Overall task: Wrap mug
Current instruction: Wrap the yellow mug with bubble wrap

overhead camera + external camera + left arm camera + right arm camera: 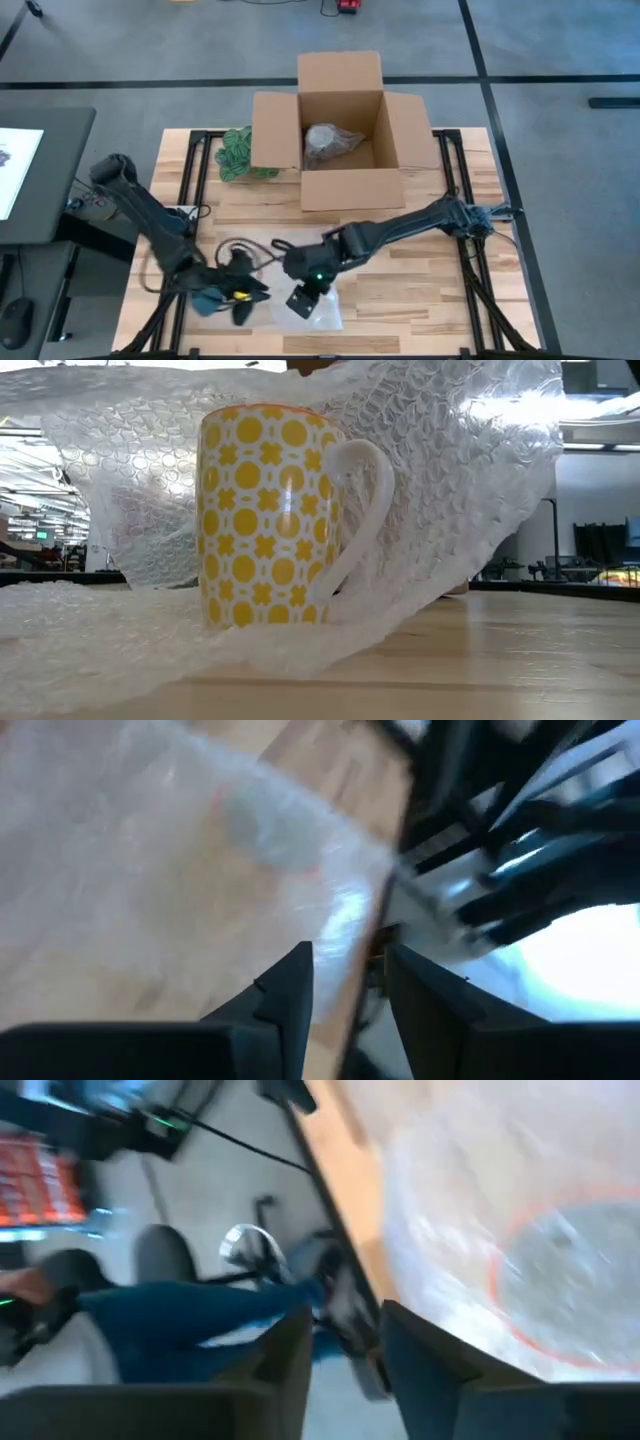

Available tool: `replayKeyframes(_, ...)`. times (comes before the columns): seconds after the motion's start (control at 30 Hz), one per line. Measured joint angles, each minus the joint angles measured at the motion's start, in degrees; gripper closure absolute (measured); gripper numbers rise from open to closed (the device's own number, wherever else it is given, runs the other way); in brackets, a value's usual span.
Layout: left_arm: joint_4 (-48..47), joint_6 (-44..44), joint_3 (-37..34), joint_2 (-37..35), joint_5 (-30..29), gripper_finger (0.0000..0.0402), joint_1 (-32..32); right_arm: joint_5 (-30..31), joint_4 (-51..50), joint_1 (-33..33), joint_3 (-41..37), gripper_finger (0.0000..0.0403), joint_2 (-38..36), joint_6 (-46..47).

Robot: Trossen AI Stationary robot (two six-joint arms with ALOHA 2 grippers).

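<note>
One glossy yellow-patterned mug (270,520) amid crinkly clear bubble wrap (450,490).

A mug (270,515) stands upright on a sheet of bubble wrap (470,480) at the table's (420,290) near edge, the sheet rising behind and over it. Both grippers meet there: the left gripper (245,290) just left of the sheet, the right gripper (305,298) above it. Farther back sits an open cardboard box (340,135) (a wrapped bundle (328,143) lies inside), with a coiled cord (238,152) just left of it.
</note>
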Motion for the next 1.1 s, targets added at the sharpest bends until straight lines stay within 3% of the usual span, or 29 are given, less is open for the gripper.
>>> replayKeyframes(0.23,-1.63,2.43,-0.13,10.48,9.51,0.033,7.8,4.61,-7.03,1.34,0.01,0.0359,3.64,1.65)
replayKeyframes(0.47,-1.54,5.75,-0.14,16.93,10.77,0.0345,10.53,10.03,-9.59,0.25,0.13,0.0398,3.37,2.91)
replayKeyframes(0.67,-3.68,8.03,-0.14,19.69,10.94,0.0346,10.89,10.5,-10.28,0.02,0.15,0.0402,5.09,2.65)
replayKeyframes(1.1,-12.67,7.72,-0.13,17.61,12.62,0.0346,10.55,11.63,-10.23,0.0,0.17,0.0403,12.6,1.96)
